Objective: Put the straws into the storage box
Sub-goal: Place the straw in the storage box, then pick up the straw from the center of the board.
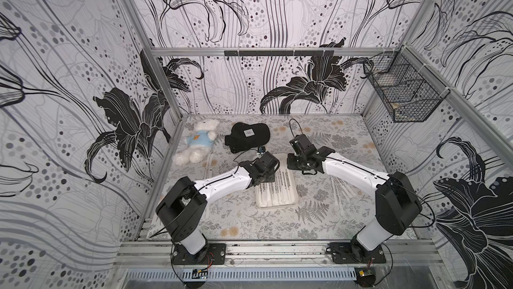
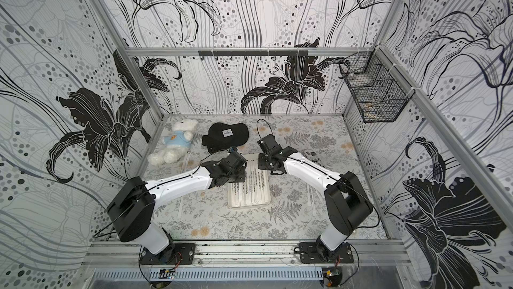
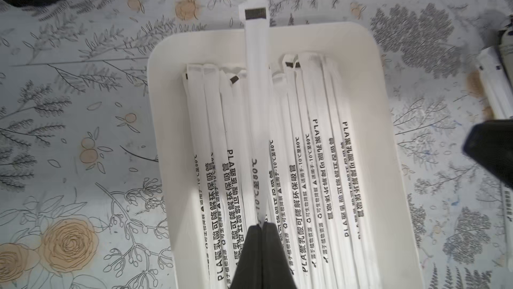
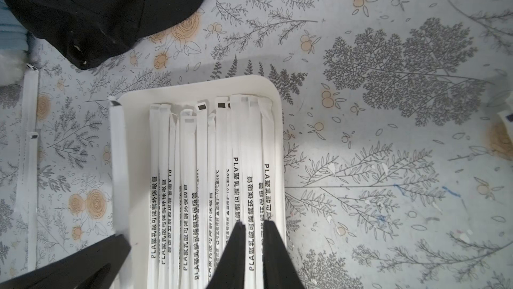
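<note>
Pinching: the left arm [image 1: 222,182] has its jaws pressed together on a held straw [image 3: 255,93], gripped partway along its length.
Held straw: lies lengthwise above the storage box [image 3: 384,101], higher than the straws packed inside; its dark-marked end reaches past the box's far rim, over the counter [image 1: 249,226].
Right arm [image 1: 352,171]: its jaws stand a narrow gap apart over the box's far end. A printed straw shows in the gap, but I cannot tell whether they pinch it.
Storage box: white tray in mid-counter, between the two arms and just on the near side of the black cap [image 1: 247,136]. It is seen in both top views.
Straws in box [image 4: 194,162]: many lie side by side along the box's length, print up, some overlapping.
Loose straws [image 1: 341,190]: a few lie on the counter to the right of the box, partly under the right arm. A few more [image 4: 27,162] lie beside the teddy bear [image 1: 198,142].
Wire basket [image 1: 402,90]: hangs on the right wall, well apart from the box.
</note>
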Motion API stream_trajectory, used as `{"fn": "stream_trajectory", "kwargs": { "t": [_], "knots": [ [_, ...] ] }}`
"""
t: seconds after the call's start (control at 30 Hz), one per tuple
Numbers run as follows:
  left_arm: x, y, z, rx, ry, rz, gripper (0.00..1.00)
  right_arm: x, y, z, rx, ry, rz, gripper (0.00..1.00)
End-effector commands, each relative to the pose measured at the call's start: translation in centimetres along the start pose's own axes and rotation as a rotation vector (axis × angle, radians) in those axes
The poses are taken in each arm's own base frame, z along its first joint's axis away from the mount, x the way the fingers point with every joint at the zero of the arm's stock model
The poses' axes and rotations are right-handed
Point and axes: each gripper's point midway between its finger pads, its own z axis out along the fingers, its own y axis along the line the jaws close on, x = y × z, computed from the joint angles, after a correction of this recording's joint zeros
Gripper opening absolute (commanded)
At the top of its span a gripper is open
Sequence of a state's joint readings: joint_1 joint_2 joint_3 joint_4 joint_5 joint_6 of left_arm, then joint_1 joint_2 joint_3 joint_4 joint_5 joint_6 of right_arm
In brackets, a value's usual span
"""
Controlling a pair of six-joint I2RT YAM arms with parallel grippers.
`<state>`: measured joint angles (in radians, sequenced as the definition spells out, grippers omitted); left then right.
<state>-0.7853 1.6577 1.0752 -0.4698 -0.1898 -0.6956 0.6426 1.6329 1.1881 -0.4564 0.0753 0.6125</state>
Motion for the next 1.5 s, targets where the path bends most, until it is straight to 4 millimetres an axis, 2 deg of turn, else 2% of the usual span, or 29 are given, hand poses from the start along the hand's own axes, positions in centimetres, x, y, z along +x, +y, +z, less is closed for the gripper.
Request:
{"fn": "stream_trajectory", "kwargs": {
  "t": [0.0, 0.43, 0.67, 0.8, 0.97, 1.03, 1.17, 1.3, 1.47],
  "knots": [
    [0.6, -0.7, 1.0, 0.016, 0.000, -0.009, 0.05, -0.2, -0.6, -1.0, 0.020, -0.014, -0.008, 0.17],
    [2.2, 0.1, 4.0, -0.036, 0.038, 0.004, 0.09, 0.0, -0.8, -0.8, 0.022, -0.009, -0.006, 0.17],
    [2.4, 0.4, 3.9, -0.043, 0.041, 0.002, 0.18, 0.0, -1.0, -0.8, 0.025, -0.010, -0.003, 0.17],
    [1.7, 0.1, 3.1, -0.029, 0.023, -0.006, 0.23, -0.1, -1.1, -1.0, 0.031, -0.015, -0.006, 0.17],
    [0.9, -0.1, 2.3, -0.033, 0.013, -0.005, 0.25, -0.3, -1.9, -1.6, 0.049, -0.018, -0.013, 0.16],
    [0.2, -0.2, 1.3, -0.031, -0.003, -0.009, 0.26, -0.1, -3.1, -2.2, 0.080, -0.007, -0.017, 0.16],
    [-3.0, 0.1, -3.1, -0.021, -0.118, -0.011, 0.36, 1.6, -8.3, -3.8, 0.157, 0.030, 0.035, 0.16],
    [-5.8, 2.7, -6.7, -0.059, -0.253, -0.023, 0.49, 3.9, -13.3, -5.2, 0.238, 0.083, 0.085, 0.17],
    [-6.8, 6.8, -7.8, -0.063, -0.354, -0.093, 0.63, 5.4, -17.2, -5.3, 0.304, 0.121, 0.148, 0.19]
  ]
}}
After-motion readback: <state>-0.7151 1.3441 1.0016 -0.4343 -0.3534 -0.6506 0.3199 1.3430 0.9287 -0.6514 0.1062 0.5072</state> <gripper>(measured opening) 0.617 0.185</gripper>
